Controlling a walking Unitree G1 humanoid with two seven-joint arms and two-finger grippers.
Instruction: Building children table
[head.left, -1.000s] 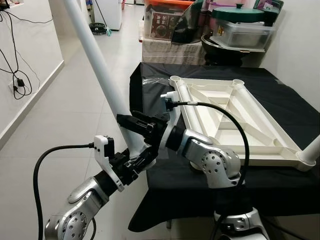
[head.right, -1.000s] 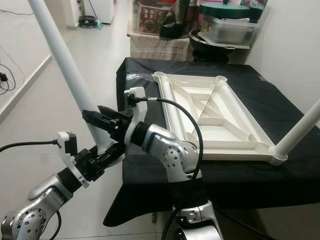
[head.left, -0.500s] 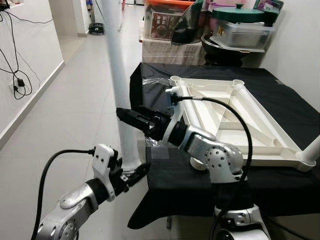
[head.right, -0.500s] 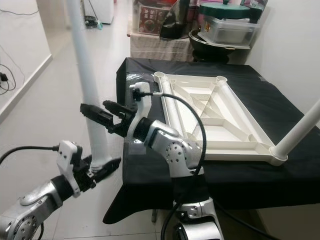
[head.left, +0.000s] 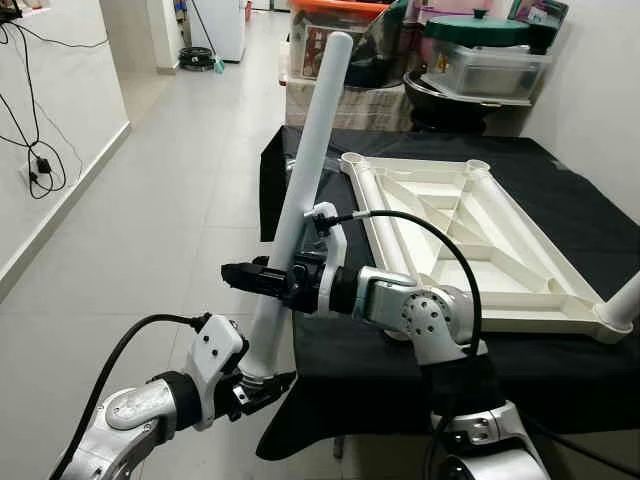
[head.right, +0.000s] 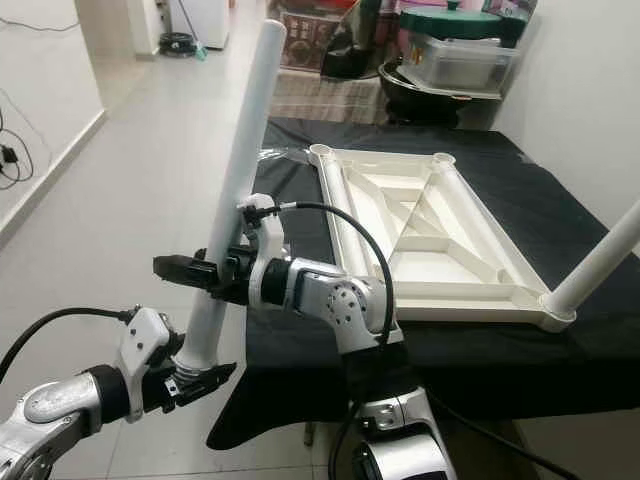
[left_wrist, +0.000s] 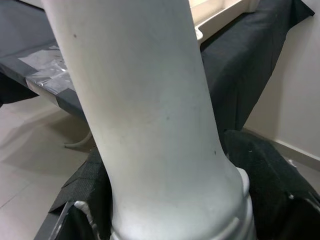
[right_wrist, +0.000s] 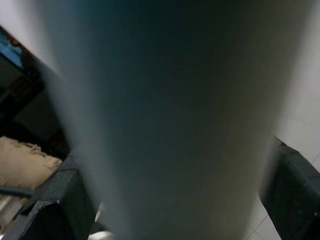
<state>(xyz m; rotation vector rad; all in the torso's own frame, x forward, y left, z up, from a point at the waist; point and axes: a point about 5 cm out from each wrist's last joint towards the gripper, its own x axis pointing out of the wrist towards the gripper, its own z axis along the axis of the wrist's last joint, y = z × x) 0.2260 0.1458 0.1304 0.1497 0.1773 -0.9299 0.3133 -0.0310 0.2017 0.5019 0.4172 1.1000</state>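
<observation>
A long white table leg (head.left: 305, 170) stands beside the table's left edge, with its top tilted right toward the table. My left gripper (head.left: 264, 384) is shut on the leg's flanged bottom end (left_wrist: 165, 200), well above the floor. My right gripper (head.left: 258, 276) is shut on the leg about a third of the way up, with its black fingers (head.right: 180, 267) pointing left. The white tabletop (head.left: 470, 230) lies upside down on a black cloth. Another white leg (head.left: 622, 300) stands in its near right corner socket.
The black-draped table (head.left: 400, 350) has its left edge right beside the held leg. Storage boxes and pots (head.left: 480, 55) are stacked behind it. Tiled floor (head.left: 150, 230) stretches to the left, up to a white wall with hanging cables (head.left: 40, 160).
The leg has swung from leaning left, through upright, to leaning right toward the table. My left gripper has dropped lower at its base, and my right gripper has moved down.
</observation>
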